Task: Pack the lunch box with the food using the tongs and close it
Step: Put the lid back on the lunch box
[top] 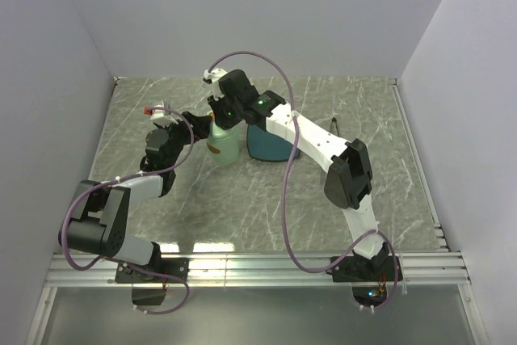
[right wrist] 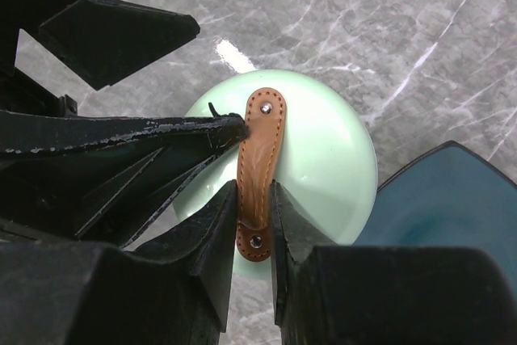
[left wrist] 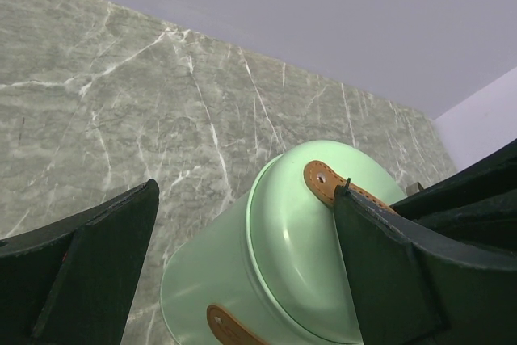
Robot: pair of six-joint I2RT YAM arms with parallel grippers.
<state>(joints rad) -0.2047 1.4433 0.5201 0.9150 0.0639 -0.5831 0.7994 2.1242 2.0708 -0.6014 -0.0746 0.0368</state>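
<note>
The lunch box [top: 223, 145], one mint-green cylinder with its lid [right wrist: 323, 151] on, stands mid-surface [top: 266, 199]. The left hand [left wrist: 242, 264] straddles its body, fingers spread wide. The right hand [right wrist: 255, 212] is pinched closed on the lid's single brown strap handle [right wrist: 260, 169]. One dark teal plate [top: 266, 145] lies just right.

No text, label, brand, number or sign can be read on anything here
</note>
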